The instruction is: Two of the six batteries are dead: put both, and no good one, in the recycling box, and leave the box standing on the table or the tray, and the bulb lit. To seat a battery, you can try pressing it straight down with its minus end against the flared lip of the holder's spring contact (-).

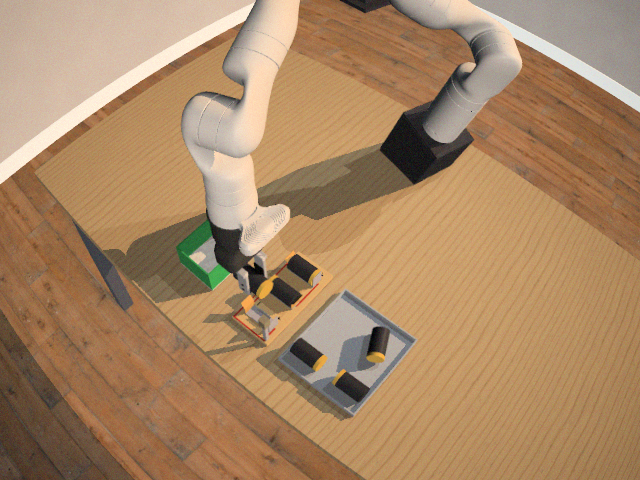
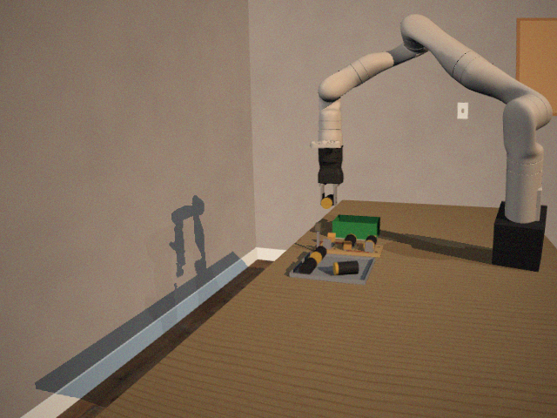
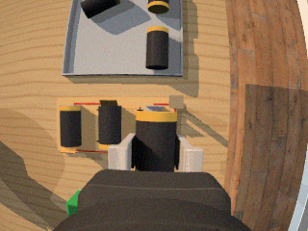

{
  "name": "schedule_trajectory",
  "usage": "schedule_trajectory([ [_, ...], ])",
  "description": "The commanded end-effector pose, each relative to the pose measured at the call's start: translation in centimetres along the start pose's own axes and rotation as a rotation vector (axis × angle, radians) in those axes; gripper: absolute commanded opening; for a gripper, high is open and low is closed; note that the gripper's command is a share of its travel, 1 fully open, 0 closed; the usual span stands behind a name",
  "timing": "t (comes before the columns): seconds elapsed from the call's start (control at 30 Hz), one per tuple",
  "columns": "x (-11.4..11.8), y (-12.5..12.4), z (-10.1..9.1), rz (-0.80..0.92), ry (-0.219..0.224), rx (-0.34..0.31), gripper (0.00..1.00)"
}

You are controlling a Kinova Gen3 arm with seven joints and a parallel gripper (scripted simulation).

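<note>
My gripper (image 1: 252, 274) (image 2: 328, 199) (image 3: 155, 145) is shut on a black battery with a yellow end (image 2: 326, 203) (image 3: 155, 137), held level above the holder board (image 1: 325, 279) (image 2: 379, 250) (image 3: 90, 126). Two batteries (image 1: 303, 266) (image 1: 285, 292) (image 3: 70, 127) (image 3: 110, 125) lie in its bays, their yellow ends opposite ways. The bay by the bulb shows empty. The bulb (image 1: 264, 321) (image 2: 318, 225) (image 3: 176, 101) is unlit. Three batteries (image 1: 378, 342) (image 1: 308, 354) (image 1: 352, 385) lie in the grey tray (image 1: 328, 322) (image 2: 332, 278). The green recycling box (image 1: 197, 269) (image 2: 356, 227) (image 3: 73, 202) stands upright; its inside is partly hidden.
The box stands behind the board, close to the gripper in the top view. The tray lies on the board's other side. A thin bulb post (image 1: 266, 331) rises at the board's corner. The table's edge runs near that corner.
</note>
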State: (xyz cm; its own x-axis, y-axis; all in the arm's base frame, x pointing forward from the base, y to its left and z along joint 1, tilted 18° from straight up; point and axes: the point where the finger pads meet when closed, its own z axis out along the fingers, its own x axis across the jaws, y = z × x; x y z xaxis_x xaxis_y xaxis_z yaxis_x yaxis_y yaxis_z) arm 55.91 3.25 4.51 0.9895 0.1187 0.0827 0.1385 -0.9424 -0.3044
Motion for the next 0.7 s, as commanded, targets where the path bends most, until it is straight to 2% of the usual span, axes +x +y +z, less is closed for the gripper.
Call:
schedule_trajectory([
  [0.0, 0.1, 0.0, -0.1, 0.000, 0.002, -0.001, 0.57],
  [0.37, -0.3, -0.6, -0.1, 0.000, 0.002, -0.001, 0.57],
  [0.67, -2.3, -4.0, -0.1, 0.000, 0.002, -0.001, 0.57],
])
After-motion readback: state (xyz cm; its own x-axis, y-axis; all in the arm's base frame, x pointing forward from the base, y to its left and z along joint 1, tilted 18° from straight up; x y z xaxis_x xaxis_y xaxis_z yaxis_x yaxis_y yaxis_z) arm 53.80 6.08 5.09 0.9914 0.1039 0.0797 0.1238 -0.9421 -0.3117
